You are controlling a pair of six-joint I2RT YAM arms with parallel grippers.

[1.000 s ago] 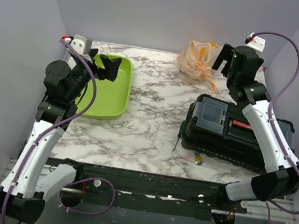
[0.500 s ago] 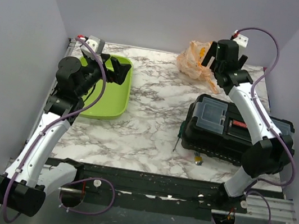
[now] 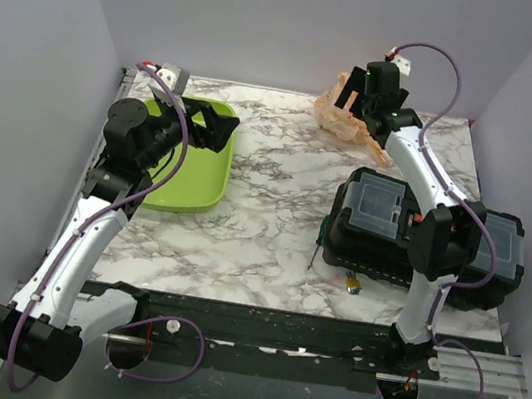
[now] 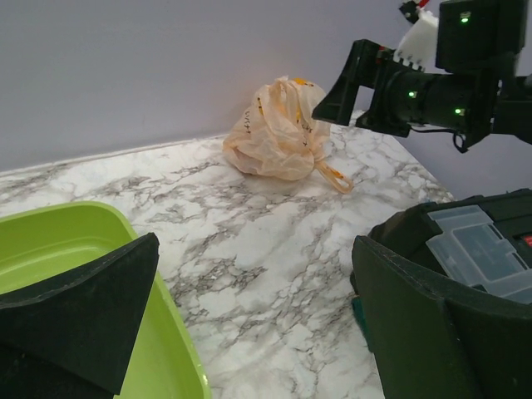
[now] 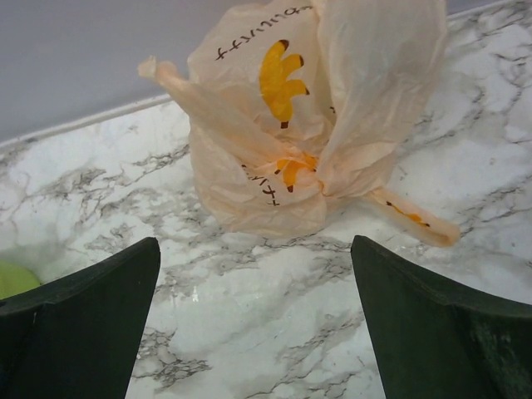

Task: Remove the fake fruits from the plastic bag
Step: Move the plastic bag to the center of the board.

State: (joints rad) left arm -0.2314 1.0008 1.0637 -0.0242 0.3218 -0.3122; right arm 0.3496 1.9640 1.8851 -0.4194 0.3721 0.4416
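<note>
Now, approach to bag.
My right gripper [image 3: 362,91], jaws wide, has swung over the plastic bag [image 3: 336,115] at one o'clock, fake fruits unseen inside; left gripper [image 3: 212,130], open, idles at ten o'clock.

The plastic bag [image 3: 333,119] sits at the tabletop's [image 3: 261,229] far edge, right of centre. A tray [image 3: 194,176] lies by the far left corner. A toolbox [image 3: 374,232] lies along the right edge, before the bag.
</note>
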